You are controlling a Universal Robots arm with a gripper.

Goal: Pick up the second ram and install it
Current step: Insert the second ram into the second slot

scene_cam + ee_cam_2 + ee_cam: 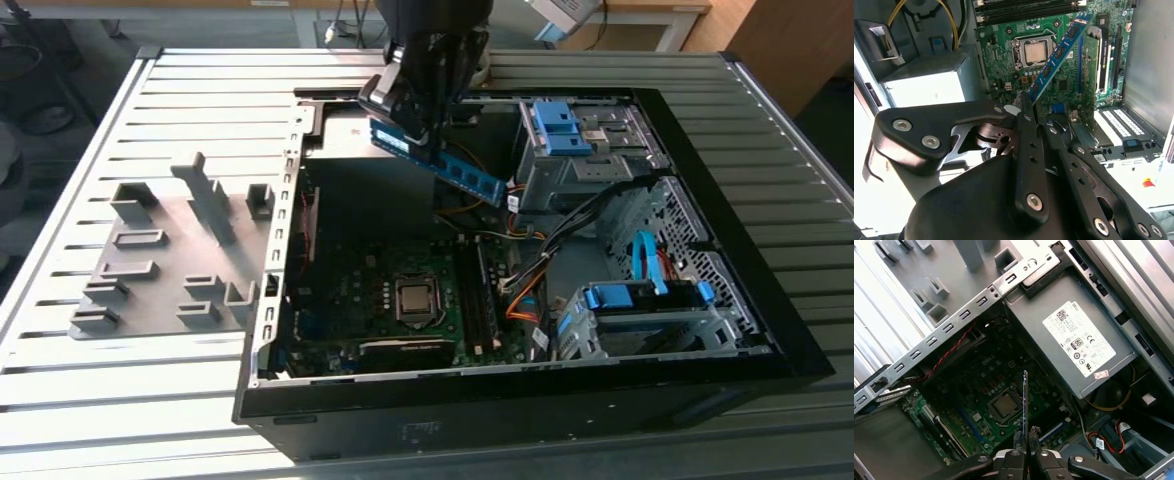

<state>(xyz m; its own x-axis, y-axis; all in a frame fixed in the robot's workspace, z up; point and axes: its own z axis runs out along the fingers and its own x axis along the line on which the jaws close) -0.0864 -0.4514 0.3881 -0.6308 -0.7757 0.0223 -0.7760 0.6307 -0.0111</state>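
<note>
Upper centre in the exterior view, the gripper (416,135) pinches the second ram (454,168) near its middle; it looks light, stiff and fragile, best held by its edges.

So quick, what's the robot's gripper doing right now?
Gripper: closed on the second ram, holding it in the air above the open computer case.

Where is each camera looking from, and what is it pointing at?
Exterior view: off the arm, looking down at the open computer case on a slatted table; the gripper holds the blue ram stick.
First wrist view: on the arm, looking along the ram stick at the green board.
Second wrist view: on the arm, seeing the gripper fingers.
Both wrist views share the processor.
</note>
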